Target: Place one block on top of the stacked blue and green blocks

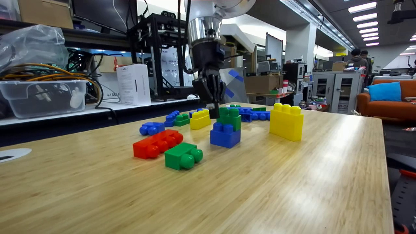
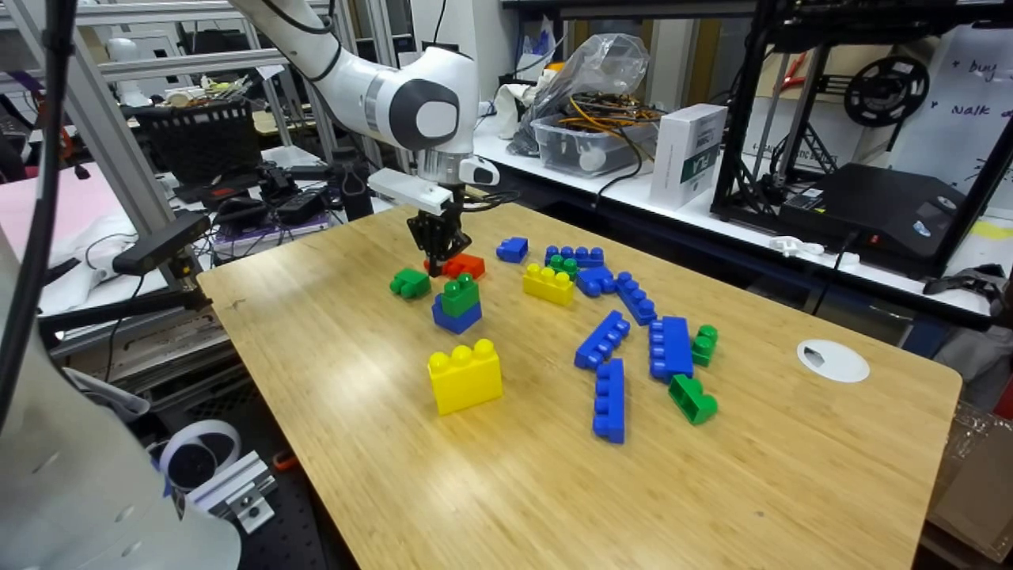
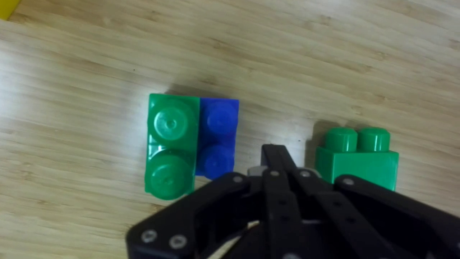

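The stacked blue and green blocks stand on the table, a green brick over a blue brick. From above, the green top covers only part of the blue one, leaving two blue studs bare. My gripper is shut with nothing between its fingers. It hangs beside the pile, between it and a loose green brick lying on its side. In an exterior view the fingertips are just behind the pile. Which loose block is meant by "one block" cannot be told.
Close to the loose green brick lies a red brick. A larger yellow block stands upright on the pile's other side. Several blue and green bricks, such as a blue one, and a smaller yellow brick are scattered over the table.
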